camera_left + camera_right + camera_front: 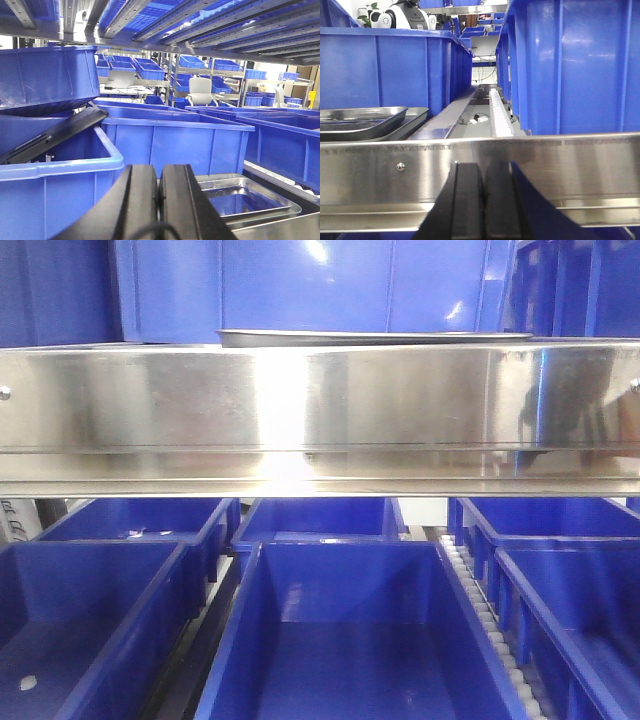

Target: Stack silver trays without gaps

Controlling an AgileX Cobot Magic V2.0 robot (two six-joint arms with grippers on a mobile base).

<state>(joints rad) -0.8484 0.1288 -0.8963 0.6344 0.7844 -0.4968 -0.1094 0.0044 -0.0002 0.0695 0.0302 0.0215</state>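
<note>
A broad mirrored steel rail (320,410) with a screw near each end spans the whole front view and hides most of the shelf behind it. Only the thin front rim of the silver trays (375,338) shows above its top edge, lying level with the long side running left to right, in front of a large blue bin (300,285). Below the rail six open blue bins (350,630) are at least partly in view, in two rows, with white roller tracks (480,610) between the columns.

The left wrist view shows two silver trays (245,200), one nested in the other, their rims close but offset – the upper one sits slightly back from the lower. Blue bins stand just behind and to the left of them. The left gripper (159,200) has its two black fingers pressed together, holding nothing.

From the right wrist the two trays (370,120) appear at the left beside a blue bin wall, beyond the rail (520,165). The right gripper (482,200) sits low before the rail, fingers closed against each other and empty
</note>
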